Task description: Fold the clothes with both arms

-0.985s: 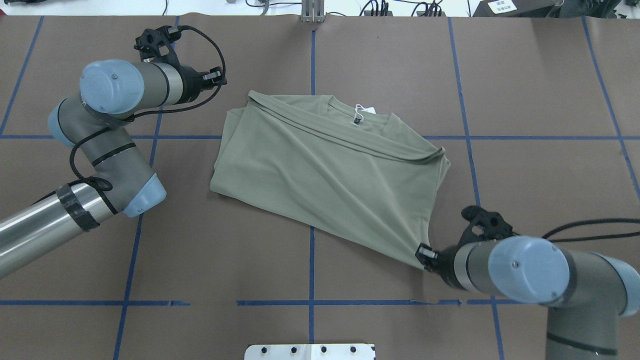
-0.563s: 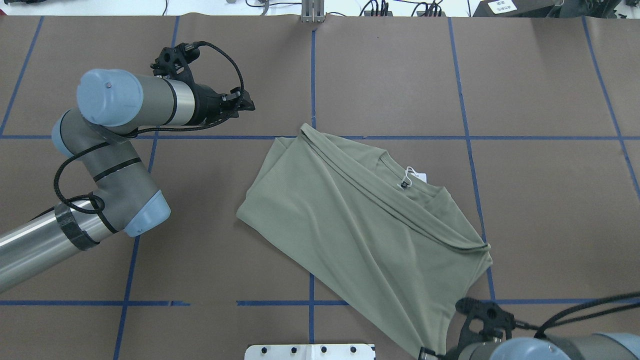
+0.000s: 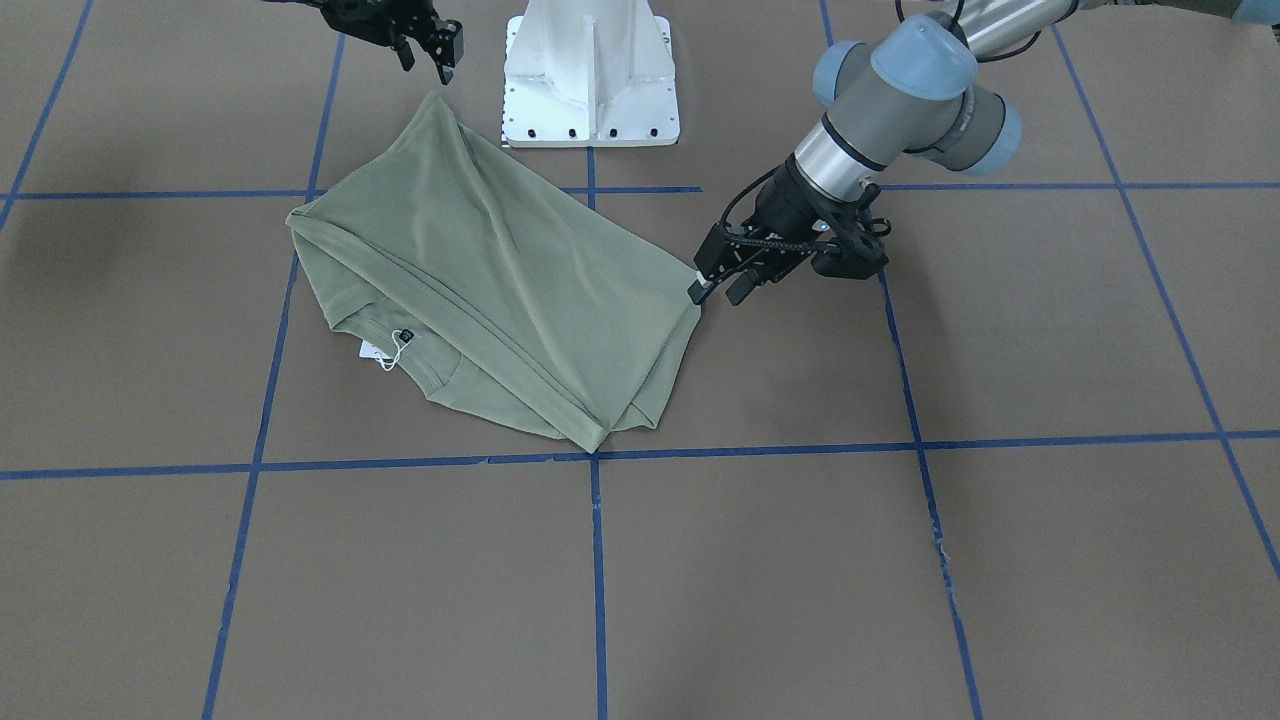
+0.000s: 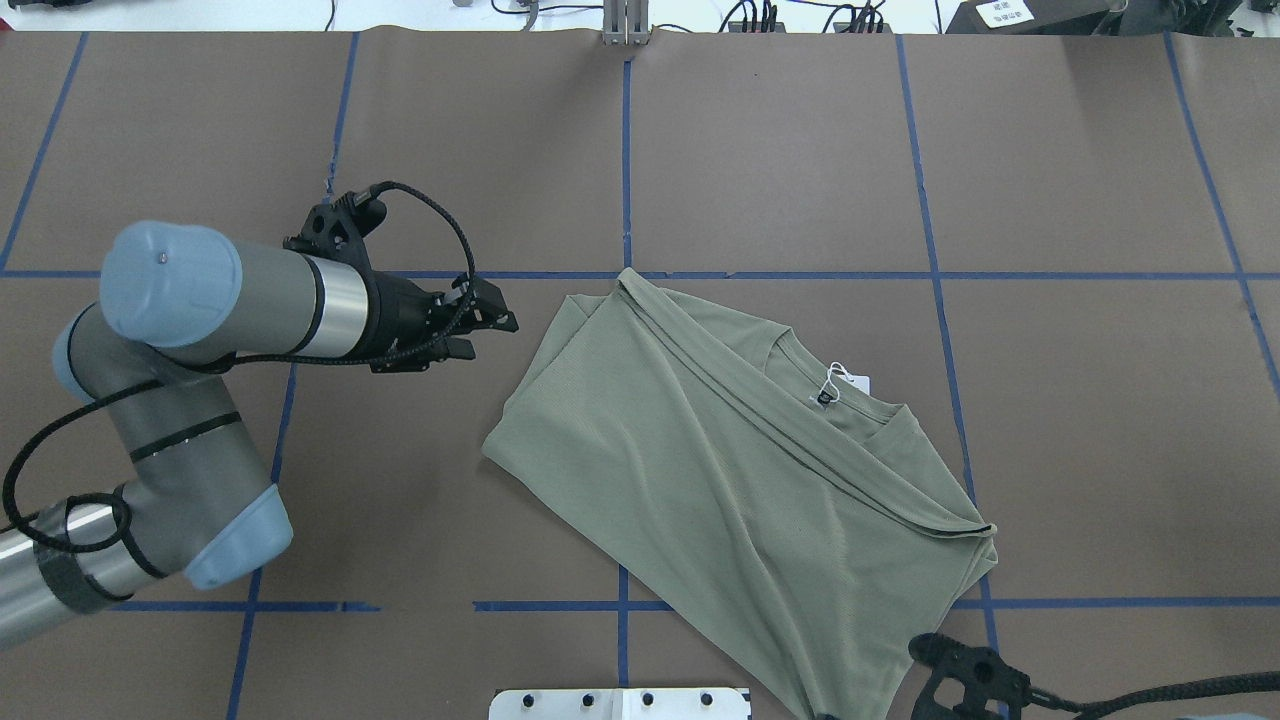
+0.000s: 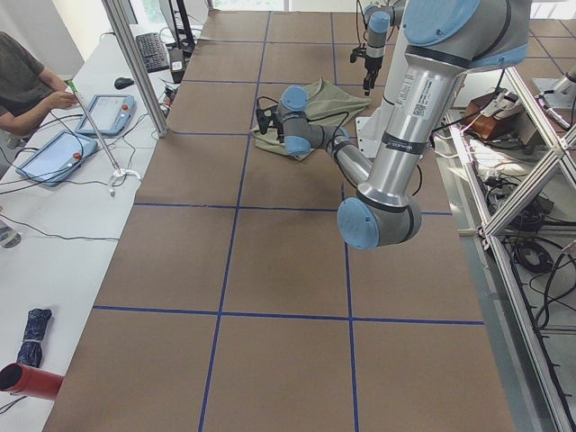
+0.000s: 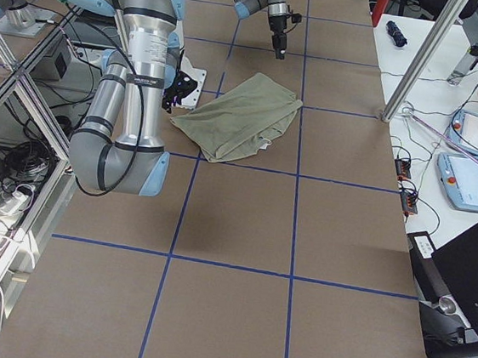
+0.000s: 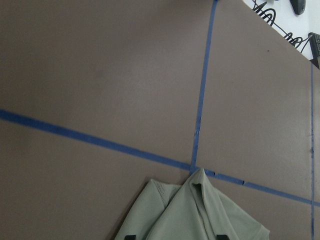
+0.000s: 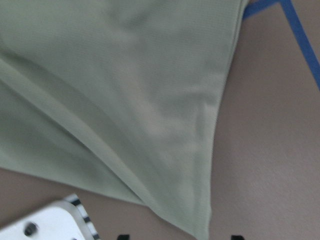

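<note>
The sage-green shirt [image 4: 720, 470] lies folded and slantwise on the brown bench [image 4: 1100, 450]. In the overhead view its upper corner points to 11 o'clock, and its long body runs down to 5 o'clock, beside the white base plate [image 4: 620, 703]. The ribbed collar [image 4: 795, 352] faces 2 o'clock, with a white hang tag [image 4: 852, 380] and a small black label [image 4: 823, 397] at the neck. A folded-over layer with a dark hem line crosses the body from 11 to 4 o'clock.

The left arm [image 4: 250, 295] comes in from 9 o'clock and points toward 3 o'clock. The left jaws are spread apart with nothing between them, near the shirt's 9 o'clock edge and clear of it from overhead. From across the bench one fingertip [image 3: 697, 291] sits just beside the cloth's corner; whether it touches I cannot tell. The left wrist camera looks down on the shirt's upper corner, which lies at a crossing of blue tape lines [image 7: 202, 100].

The right arm [image 6: 135, 65] carries the right jaws over the shirt's 5 o'clock corner. They are parted wide, one fingertip [image 3: 447, 62] above the cloth. In the right wrist view the corner tapers down between the two dark tips, not pinched by them
</note>
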`<act>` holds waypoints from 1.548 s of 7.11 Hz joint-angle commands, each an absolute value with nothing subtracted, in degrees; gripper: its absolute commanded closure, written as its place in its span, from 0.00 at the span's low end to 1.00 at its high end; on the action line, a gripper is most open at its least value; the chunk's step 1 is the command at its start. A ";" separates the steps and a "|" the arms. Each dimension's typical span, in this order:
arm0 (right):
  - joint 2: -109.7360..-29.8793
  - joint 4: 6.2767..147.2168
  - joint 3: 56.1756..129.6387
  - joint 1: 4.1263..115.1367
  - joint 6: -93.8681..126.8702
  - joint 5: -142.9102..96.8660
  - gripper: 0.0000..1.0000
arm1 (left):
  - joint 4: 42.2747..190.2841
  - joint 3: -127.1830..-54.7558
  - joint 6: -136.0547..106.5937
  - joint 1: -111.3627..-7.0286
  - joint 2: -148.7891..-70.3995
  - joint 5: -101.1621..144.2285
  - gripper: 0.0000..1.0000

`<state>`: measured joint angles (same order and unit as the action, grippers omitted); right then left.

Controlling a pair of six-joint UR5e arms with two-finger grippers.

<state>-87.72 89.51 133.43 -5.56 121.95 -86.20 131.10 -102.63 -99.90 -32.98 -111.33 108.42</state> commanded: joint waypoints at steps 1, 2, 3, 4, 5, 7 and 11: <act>-86.05 89.47 133.16 6.53 121.38 -86.39 0.00 | 124.67 -103.98 -104.32 -22.46 -110.30 97.80 0.34; -83.43 89.47 131.68 10.77 119.11 -86.57 0.00 | 121.32 -103.80 -104.33 -20.67 -110.91 96.52 0.34; -80.36 89.47 129.31 13.77 115.09 -86.75 0.00 | 118.77 -103.71 -104.33 -20.39 -111.00 96.42 0.34; -79.98 89.47 128.07 14.32 114.79 -87.10 0.00 | 117.52 -103.62 -104.41 -20.04 -110.66 96.33 0.34; -79.89 89.47 128.06 14.76 114.79 -87.10 0.00 | 117.42 -103.01 -104.41 -19.87 -111.09 96.33 0.33; -79.72 89.38 127.62 15.38 114.70 -86.49 0.00 | 117.51 -102.13 -103.80 -19.95 -111.27 94.59 0.33; -79.63 88.86 124.90 17.75 112.15 -86.31 0.00 | 117.51 -101.87 -103.36 -20.56 -111.62 91.67 0.83</act>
<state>-79.66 89.06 125.98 17.35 112.60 -86.25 117.51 -101.89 -103.39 -20.22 -111.54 92.32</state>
